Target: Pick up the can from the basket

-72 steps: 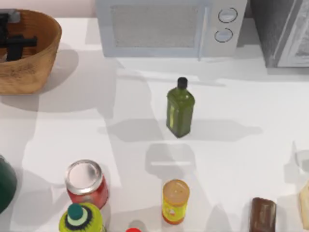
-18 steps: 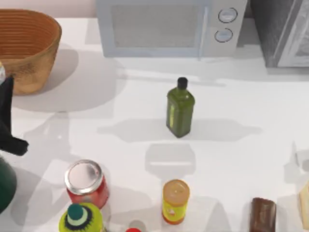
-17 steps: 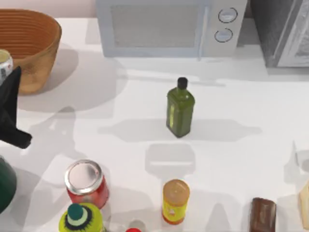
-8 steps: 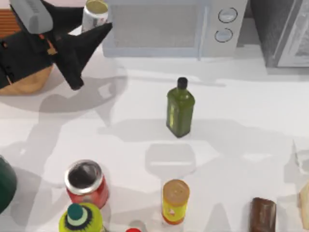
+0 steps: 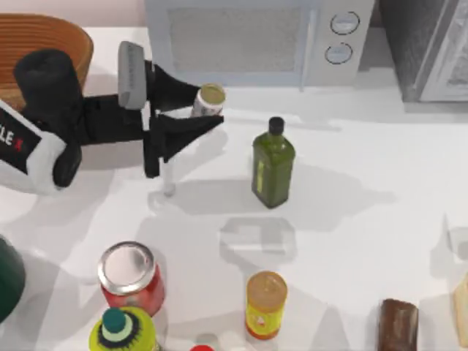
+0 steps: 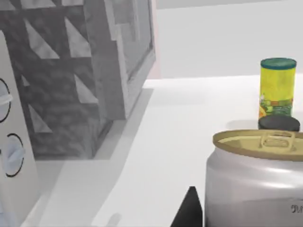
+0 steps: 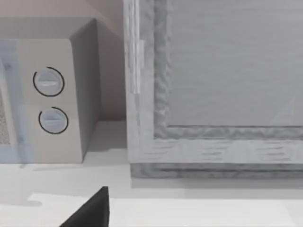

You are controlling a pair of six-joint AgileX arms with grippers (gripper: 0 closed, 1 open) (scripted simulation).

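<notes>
Can (image 5: 209, 100), small, whitish with a pale round top, sits clamped in the left end effector (image 5: 201, 110), lifted clear of the tan woven wicker basket (image 5: 44, 33), near the green glass bottle (image 5: 273, 164); a loose grip could drop it onto the bench (image 5: 365, 168).

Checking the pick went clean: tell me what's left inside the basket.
The left gripper holds the can outside the basket, by the microwave. The visible strip of the basket's interior looks bare; the arm covers the rest.
</notes>
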